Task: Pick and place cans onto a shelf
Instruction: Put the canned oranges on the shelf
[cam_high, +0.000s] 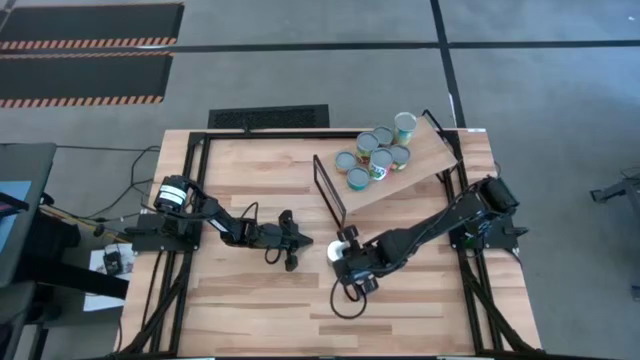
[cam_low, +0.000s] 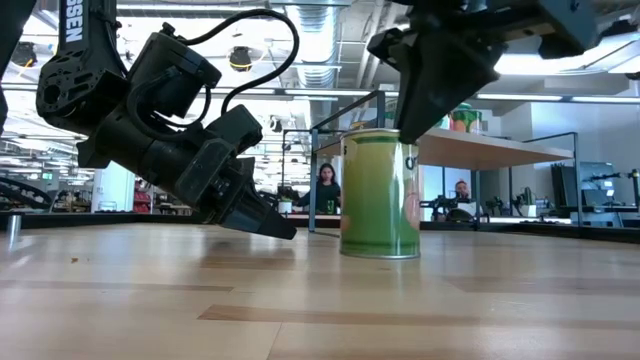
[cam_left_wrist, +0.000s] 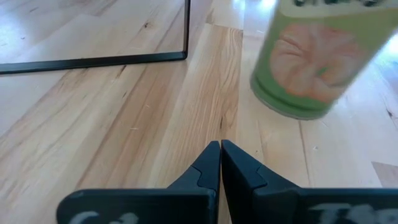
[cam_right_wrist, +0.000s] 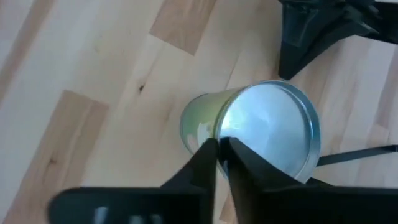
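A green-labelled can (cam_low: 379, 190) with a silvery top (cam_right_wrist: 270, 127) stands upright on the tabletop, also seen in the high view (cam_high: 336, 250). My right gripper (cam_right_wrist: 222, 148) comes down on it from above, its fingers closed to a thin slit at the top's rim. My left gripper (cam_left_wrist: 221, 152) is shut and holds nothing. It hovers low over the table (cam_low: 275, 222), a short way left of the can (cam_left_wrist: 311, 62). Several more cans (cam_high: 380, 155) stand on the light wood shelf (cam_high: 425, 160), whose thin black frame (cam_high: 330, 190) is at its near end. My right gripper's fingertips (cam_right_wrist: 208, 152) meet the can's top at its rim (cam_right_wrist: 214, 134), slanting down from above and from the table's right. Whether the rim's lip is pinched between them or only touched, I cannot tell. The can stands upright with its base on the table.
The shelf board lies slanted at the table's far right, its black frame close behind the standing can. Bare planked tabletop (cam_high: 250, 300) spreads toward the near edge. The black table frame (cam_high: 190, 180) runs along the sides. People sit in the room beyond (cam_low: 327, 185).
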